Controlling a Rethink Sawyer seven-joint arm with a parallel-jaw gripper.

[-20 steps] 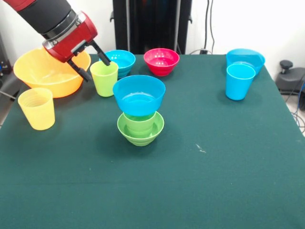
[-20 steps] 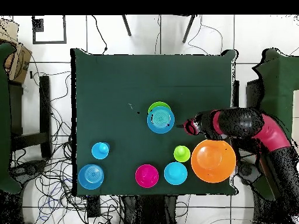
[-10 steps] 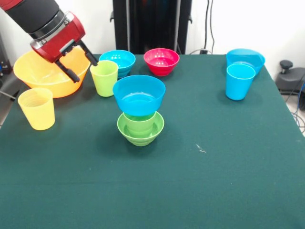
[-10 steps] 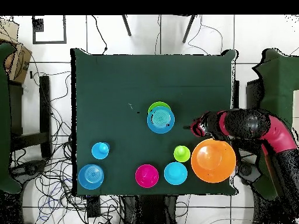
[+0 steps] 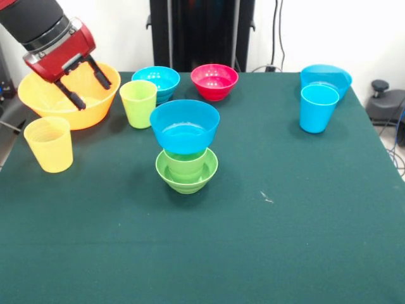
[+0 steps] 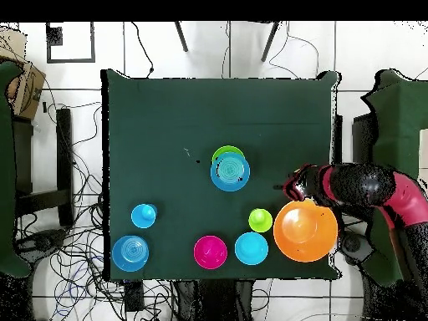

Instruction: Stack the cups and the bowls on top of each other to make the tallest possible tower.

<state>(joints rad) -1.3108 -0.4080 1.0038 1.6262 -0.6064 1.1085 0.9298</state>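
Centrally, the tower [image 5: 186,149] stands on the green cloth [image 5: 266,240]: a green bowl [image 5: 186,174] holding a green cup, with a blue bowl [image 5: 184,125] seated on top. Every loose vessel looks empty. Beside it stand the lime cup [image 5: 138,103], a small blue bowl [image 5: 156,81] and the red bowl [image 5: 214,81]; the blue cup [image 5: 318,107] fronts a wider blue bowl [image 5: 326,78]. In front of the big orange bowl [image 5: 68,95] hangs the gripper [image 5: 82,85], fingers spread and holding nothing, with the yellow cup [image 5: 49,144] below.
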